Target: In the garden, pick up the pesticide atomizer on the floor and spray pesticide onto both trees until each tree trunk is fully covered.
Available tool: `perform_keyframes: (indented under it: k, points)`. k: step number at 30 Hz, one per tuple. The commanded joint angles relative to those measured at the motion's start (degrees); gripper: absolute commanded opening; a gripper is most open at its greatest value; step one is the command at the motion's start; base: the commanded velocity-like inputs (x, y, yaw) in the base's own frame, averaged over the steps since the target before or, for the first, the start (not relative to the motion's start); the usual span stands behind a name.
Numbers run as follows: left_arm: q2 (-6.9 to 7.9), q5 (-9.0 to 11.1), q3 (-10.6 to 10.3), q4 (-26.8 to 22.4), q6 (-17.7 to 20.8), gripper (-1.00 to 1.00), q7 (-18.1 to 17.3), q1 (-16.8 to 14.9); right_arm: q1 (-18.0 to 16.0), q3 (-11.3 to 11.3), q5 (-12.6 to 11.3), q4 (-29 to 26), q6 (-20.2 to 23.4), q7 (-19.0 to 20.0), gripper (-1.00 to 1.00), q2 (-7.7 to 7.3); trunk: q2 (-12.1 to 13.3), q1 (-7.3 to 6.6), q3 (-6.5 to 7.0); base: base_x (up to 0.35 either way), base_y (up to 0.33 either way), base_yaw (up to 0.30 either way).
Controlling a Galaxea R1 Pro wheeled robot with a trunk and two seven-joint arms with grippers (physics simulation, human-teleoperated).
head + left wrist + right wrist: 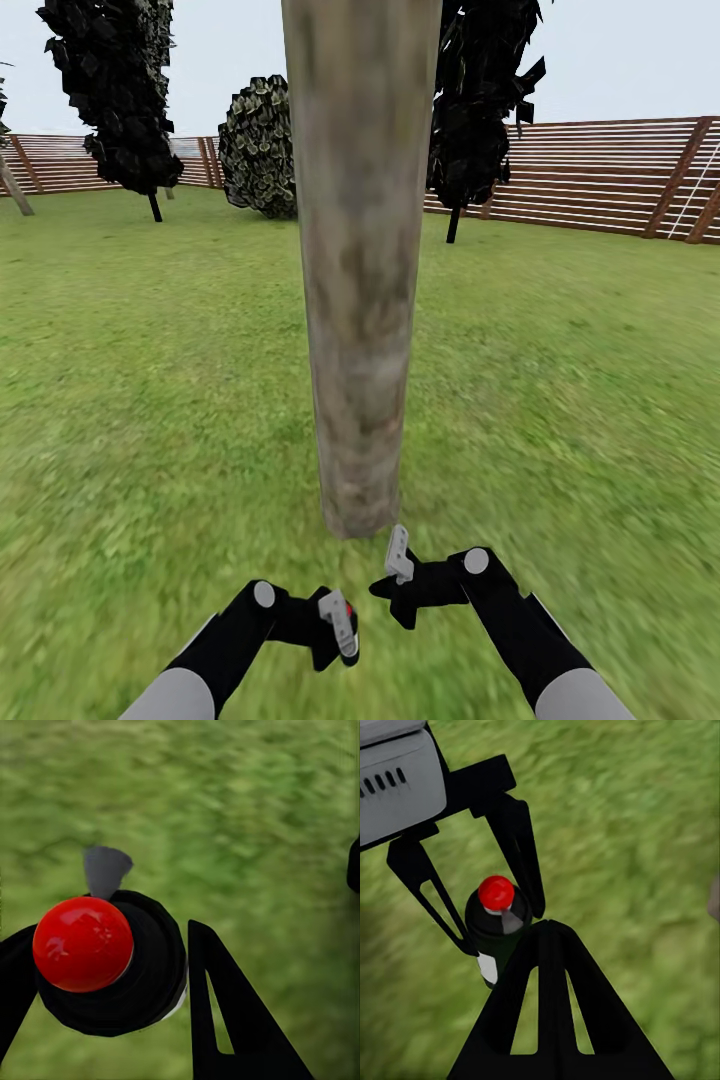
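left gripper clamps the pesticide atomizer; right gripper, apparently empty, nearby; near tree trunk looks unsprayed, spraying remains.

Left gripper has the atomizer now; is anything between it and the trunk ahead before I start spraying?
Nothing visible blocks it. The left gripper holds the pesticide atomizer, and only bare grass lies between it and the tree trunk just ahead. The right gripper sits beside the trunk's base, off that line.

The tree trunk stands on the floor straight ahead. Both grippers sit before its base, the left gripper holding the pesticide atomizer. The fence runs behind.
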Motion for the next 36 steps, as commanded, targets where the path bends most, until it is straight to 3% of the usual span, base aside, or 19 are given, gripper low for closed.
perform_keyframes:
  k: [1,25,32,36]
  points:
    - [-0.07,0.0,0.0,0.0,0.0,-1.0,0.0,0.0,0.0,0.0,0.0,0.0,0.0,0.0,-1.0,0.01,0.0,0.0,0.0,0.0,0.0,0.0]
    - [-1.43,0.3,0.1,-0.4,0.0,-1.0,0.4,0.0,0.0,0.0,0.0,0.0,0.0,0.0,-1.0,0.8,0.0,0.0,0.0,0.0,0.0,0.0]
    - [-1.29,3.5,0.0,-0.4,-0.8,-1.0,0.3,0.0,0.0,0.0,0.0,0.0,0.0,0.0,-1.0,0.81,0.0,0.0,0.0,0.0,0.0,0.0]
    - [-1.26,4.3,0.0,-0.4,-1.7,-1.0,0.3,0.0,0.0,0.0,0.0,0.0,0.0,0.0,-1.0,0.81,0.0,0.0,0.0,0.0,0.0,0.0]
